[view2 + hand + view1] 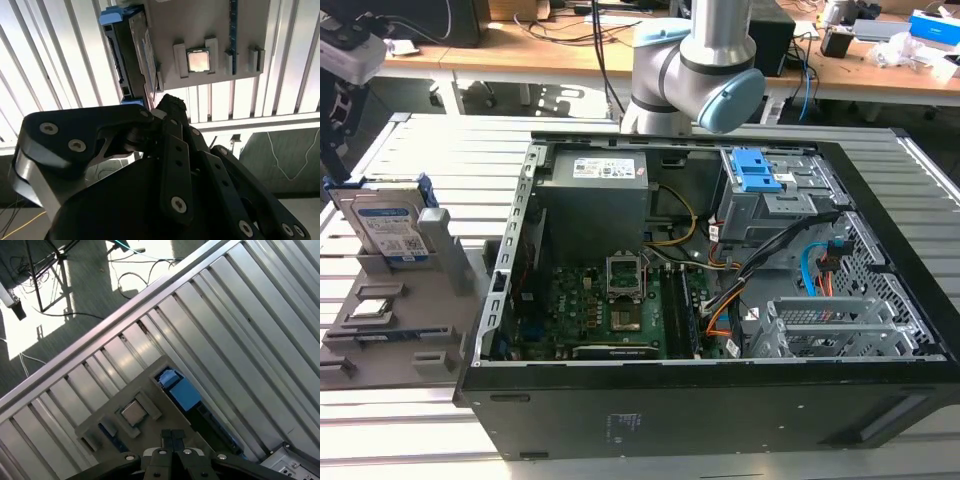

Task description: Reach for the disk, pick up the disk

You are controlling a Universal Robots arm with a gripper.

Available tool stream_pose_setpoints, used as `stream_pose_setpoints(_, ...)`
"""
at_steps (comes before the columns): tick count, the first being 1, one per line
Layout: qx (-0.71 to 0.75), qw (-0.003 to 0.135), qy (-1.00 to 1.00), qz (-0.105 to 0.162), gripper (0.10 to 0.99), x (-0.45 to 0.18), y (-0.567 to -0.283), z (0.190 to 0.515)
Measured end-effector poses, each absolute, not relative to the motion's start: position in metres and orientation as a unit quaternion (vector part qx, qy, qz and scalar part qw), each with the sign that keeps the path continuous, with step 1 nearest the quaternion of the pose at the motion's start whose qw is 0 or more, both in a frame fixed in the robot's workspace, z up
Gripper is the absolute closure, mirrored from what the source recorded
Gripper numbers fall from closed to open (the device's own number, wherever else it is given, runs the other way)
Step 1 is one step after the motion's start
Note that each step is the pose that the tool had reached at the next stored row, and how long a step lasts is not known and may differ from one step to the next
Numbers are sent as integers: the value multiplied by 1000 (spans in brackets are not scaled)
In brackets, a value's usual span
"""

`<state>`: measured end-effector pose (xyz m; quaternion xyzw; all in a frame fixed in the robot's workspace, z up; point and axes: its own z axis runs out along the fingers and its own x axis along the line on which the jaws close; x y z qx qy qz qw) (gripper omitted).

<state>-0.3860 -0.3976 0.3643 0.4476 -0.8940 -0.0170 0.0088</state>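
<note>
Hand (172, 435), fingertips pinched together and empty, hovering above the grey holder (420, 310), close to the disk (390, 225) standing on edge there at the exterior view's left; reach unfinished, grasp not yet made.

Wooden desks (552, 50) — sunlit carpet floor (86, 271)

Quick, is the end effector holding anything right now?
End effector: closed, holding nothing; the disk stands upright in the gray holder.
</note>
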Motion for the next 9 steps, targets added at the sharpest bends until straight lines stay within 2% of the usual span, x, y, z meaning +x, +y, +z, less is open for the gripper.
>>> stream_pose_setpoints(9, 492, 10, -870, -17, 980, -386, -398, 364)
